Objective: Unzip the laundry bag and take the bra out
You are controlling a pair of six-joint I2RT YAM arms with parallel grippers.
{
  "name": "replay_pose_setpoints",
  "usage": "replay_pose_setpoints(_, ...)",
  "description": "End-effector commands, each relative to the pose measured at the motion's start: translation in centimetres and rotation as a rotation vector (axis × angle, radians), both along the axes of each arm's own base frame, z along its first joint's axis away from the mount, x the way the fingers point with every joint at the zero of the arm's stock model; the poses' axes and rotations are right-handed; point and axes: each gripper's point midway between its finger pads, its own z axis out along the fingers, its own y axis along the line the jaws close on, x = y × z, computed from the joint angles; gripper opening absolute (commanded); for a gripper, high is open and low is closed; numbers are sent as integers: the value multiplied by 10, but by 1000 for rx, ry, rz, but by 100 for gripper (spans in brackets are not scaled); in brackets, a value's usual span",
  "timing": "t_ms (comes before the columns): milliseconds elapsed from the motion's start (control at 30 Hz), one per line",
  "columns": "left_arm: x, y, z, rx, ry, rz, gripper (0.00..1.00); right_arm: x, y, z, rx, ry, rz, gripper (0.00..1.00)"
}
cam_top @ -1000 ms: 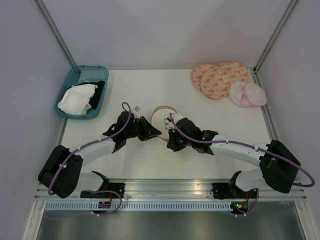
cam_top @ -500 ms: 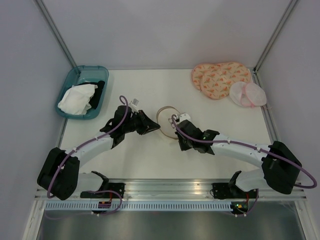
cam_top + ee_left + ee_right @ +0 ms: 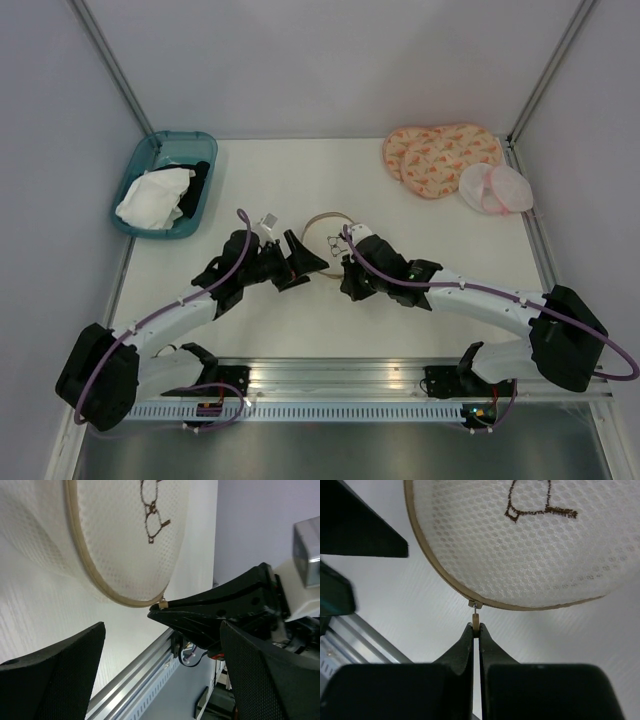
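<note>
The laundry bag (image 3: 325, 231), a cream-white mesh pouch with a tan rim and a dark bra icon, lies mid-table. It fills the top of the right wrist view as the laundry bag (image 3: 520, 555) and the upper left of the left wrist view as the laundry bag (image 3: 125, 535). My right gripper (image 3: 476, 628) is shut on the small tan zipper pull (image 3: 476, 620) at the bag's near rim. My left gripper (image 3: 303, 258) stands wide open just left of the bag, holding nothing. In its own view the left gripper (image 3: 162, 645) faces the right gripper (image 3: 210, 610). The bra is hidden.
A teal bin (image 3: 140, 160) with a white cloth (image 3: 152, 198) and a black cloth sits at the back left. A pink-orange patterned pad (image 3: 440, 155) and a pale pink mesh pair (image 3: 495, 187) lie at the back right. A metal rail (image 3: 340, 375) runs along the near edge.
My left gripper has opened wide, let go of the bag and drawn back slightly to the left. The bag is still puffed up. The right gripper stays shut on the zipper pull.
</note>
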Motion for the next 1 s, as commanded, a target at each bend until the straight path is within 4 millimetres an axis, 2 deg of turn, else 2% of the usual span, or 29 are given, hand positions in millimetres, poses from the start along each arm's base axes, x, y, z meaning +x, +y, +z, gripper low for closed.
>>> replay_pose_setpoints(0,-4,4,-17,17,53,41,98,-3,34,42,188,-33,92,1)
replay_pose_setpoints(200,12,-2,-31,21,63,67,93,-11,44,48,236,-18,142,0)
replay_pose_setpoints(433,27,-9,-26,-21,45,107,78,-25,47,45,234,1,206,0)
replay_pose_setpoints(633,28,-9,-26,-19,39,110,47,-35,45,35,193,22,249,1)
replay_pose_setpoints(667,29,-9,-26,-18,38,110,34,-35,44,33,183,19,244,0)
replay_pose_setpoints(733,28,-9,-27,-13,43,108,20,-35,40,30,156,27,232,0)
replay_pose_setpoints(833,27,-9,-30,-1,50,97,13,-27,26,18,61,21,171,0)
replay_pose_setpoints(967,29,-10,-28,19,37,84,10,-19,-5,-2,-100,24,77,1)
